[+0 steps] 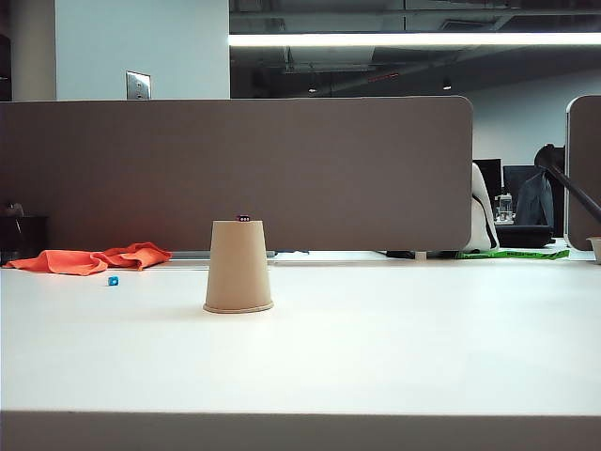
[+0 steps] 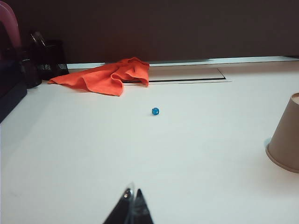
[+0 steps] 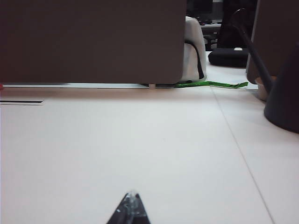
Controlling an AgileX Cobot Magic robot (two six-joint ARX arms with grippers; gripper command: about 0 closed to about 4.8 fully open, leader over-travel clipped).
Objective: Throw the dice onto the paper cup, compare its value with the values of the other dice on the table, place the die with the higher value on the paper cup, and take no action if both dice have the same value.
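Paper cup: tan paper cup (image 1: pixel 238 266) stands upside down, wide rim on the white table (image 1: pixel 394 357), nearest the exterior camera and about mid-table; its edge also shows at the side of the left wrist view (image 2: pixel 286 142).
Purple die: tiny dark purple die (image 1: pixel 243 218) sits on the cup's upturned base, pale pips just visible; the value is too small to read.
Blue die: tiny bright blue die (image 1: pixel 113 280) lies on the bare tabletop, well apart from the cup and to its left in the exterior view, near the orange cloth; the left wrist view shows it alone on the white surface (image 2: pixel 155 111), pips unreadable.
Left gripper: left gripper (image 2: pixel 132 205) has its fingertips pressed together with nothing between them, well above the table on the near side of the blue die and well short of it.
Right gripper: right gripper (image 3: pixel 131 207) also has its fingertips pressed together on nothing, above a plain stretch of table away from both dice and the cup.
Orange cloth: crumpled orange cloth (image 1: pixel 89 258) lies at the table's far left edge, just behind the blue die.
Backdrop: grey partition panel (image 1: pixel 235 169) runs along the back of the table; a strip of green tape (image 3: pixel 212 84) lies past its right end.
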